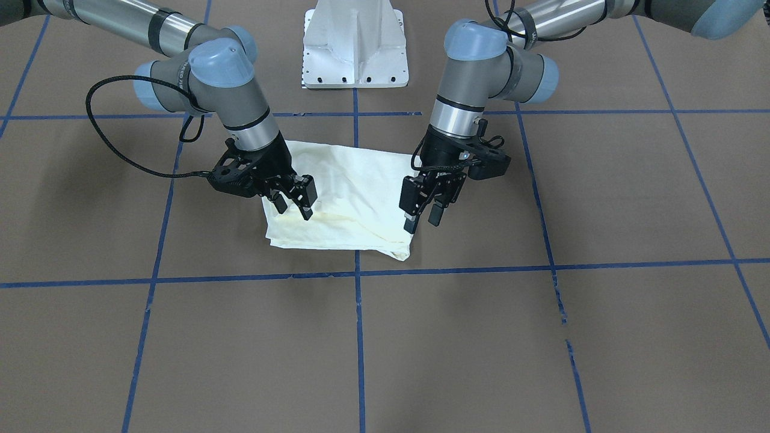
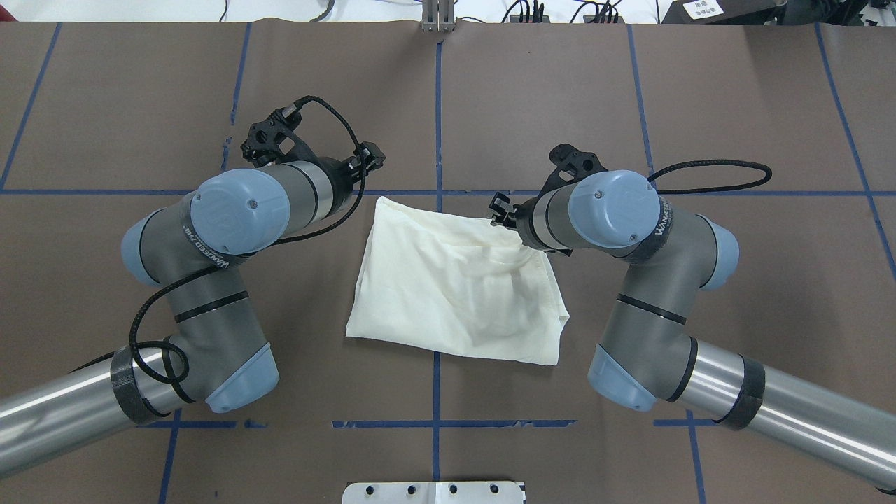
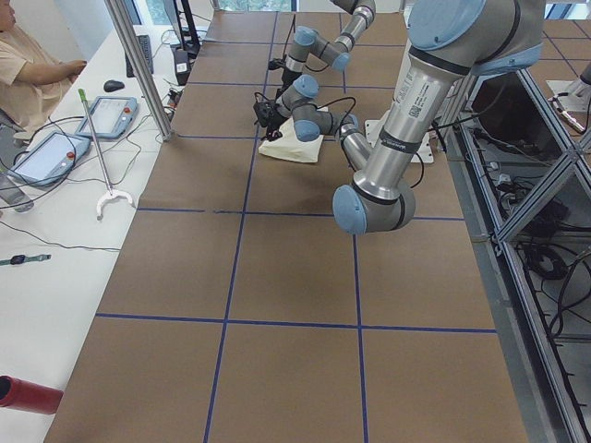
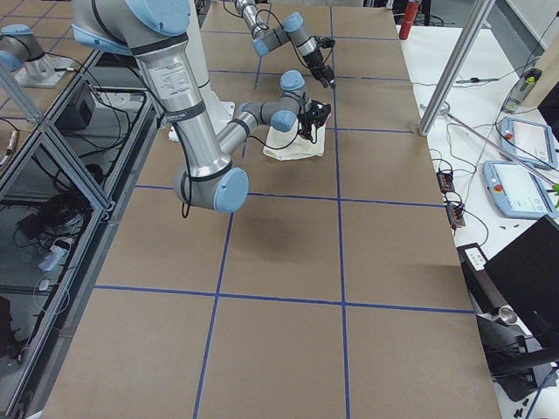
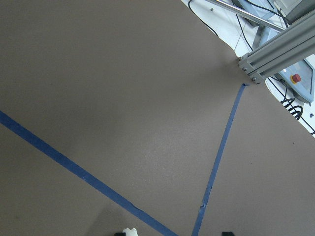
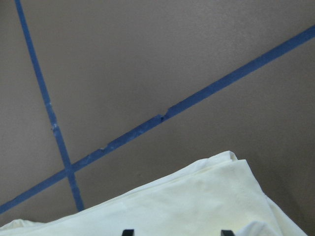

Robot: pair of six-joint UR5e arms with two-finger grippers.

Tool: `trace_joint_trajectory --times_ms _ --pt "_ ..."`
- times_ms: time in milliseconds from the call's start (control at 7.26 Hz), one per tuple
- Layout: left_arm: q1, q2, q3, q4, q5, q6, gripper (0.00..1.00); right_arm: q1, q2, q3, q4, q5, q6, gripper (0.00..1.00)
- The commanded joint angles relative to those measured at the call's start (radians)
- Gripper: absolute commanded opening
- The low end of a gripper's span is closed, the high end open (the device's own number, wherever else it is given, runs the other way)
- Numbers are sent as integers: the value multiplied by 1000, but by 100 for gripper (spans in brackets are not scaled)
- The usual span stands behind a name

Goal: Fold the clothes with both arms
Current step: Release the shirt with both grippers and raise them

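The clothes (image 1: 349,198) lie as one cream-white shirt folded into a rough rectangle at the table's middle, plain side up, with no print showing (image 2: 455,287). My left gripper (image 1: 422,221) hangs open just above the shirt's far corner on my left side, with nothing between its fingers. My right gripper (image 1: 293,207) is open too, tilted over the shirt's opposite far edge and holding nothing. In the right wrist view the shirt's layered edge (image 6: 197,206) sits just under the spread fingertips. The left wrist view shows mostly bare table and tape.
Blue tape lines (image 1: 358,273) grid the brown table. The white pedestal base (image 1: 355,48) stands at the robot's side of the shirt. A person (image 3: 28,74) sits at a side desk with tablets (image 3: 111,111) and a red cylinder (image 3: 28,395). An aluminium post (image 3: 138,69) rises at the table's edge.
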Motion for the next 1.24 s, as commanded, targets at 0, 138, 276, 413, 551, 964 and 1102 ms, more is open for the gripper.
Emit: trace_joint_trajectory --times_ms 0,138,276,413,551,964,1102 --pt "-3 13 -5 0 4 -4 72 -5 -22 10 -9 -3 63 63" --pt "-2 15 3 0 5 -10 72 -5 -16 10 -12 -1 63 63" --pt "0 33 7 -6 5 -10 72 -3 -11 36 -80 4 65 63" --pt "0 38 6 -8 11 -12 72 -6 -7 88 -218 10 65 63" --pt "5 41 3 -8 69 -15 72 -9 -7 90 -239 8 115 63" --pt "27 41 7 -8 128 -17 72 -12 33 59 -271 10 234 60" --pt "32 41 7 -8 148 -17 72 -11 63 29 -273 10 244 59"
